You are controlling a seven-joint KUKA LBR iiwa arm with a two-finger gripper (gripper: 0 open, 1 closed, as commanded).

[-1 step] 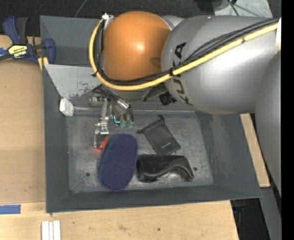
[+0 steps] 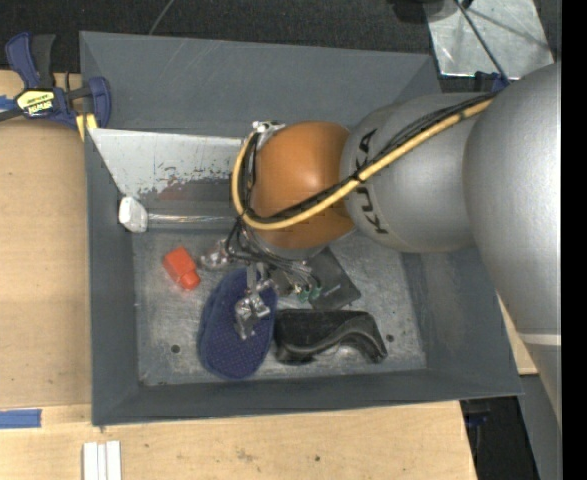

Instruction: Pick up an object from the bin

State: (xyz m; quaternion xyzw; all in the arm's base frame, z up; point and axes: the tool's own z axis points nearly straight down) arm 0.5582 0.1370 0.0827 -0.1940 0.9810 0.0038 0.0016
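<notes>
Gripper [image 2: 253, 308] noted low in the bin [image 2: 273, 83], at the near middle, set over the far right edge of a dark blue oval pad [image 2: 223, 340] (soft and cloth-like, by the look). Whether it is clenched or released cannot be told, and contact with the pad cannot be confirmed. The orange wrist cover [image 2: 298, 183] is carried directly above.

Just right of the pad a black curved piece [image 2: 325, 334] is seen, close beside it or touching. A small orange block [image 2: 181, 268] lies left and a little farther. A white stubby piece [image 2: 133, 213] rests at the far left of the floor.

Step judged: positioning over the blue pad, with no grasp shown yet. Next move called for: the pad's edge to be pinched firmly, then a straight lift made, the black piece being left undisturbed.
</notes>
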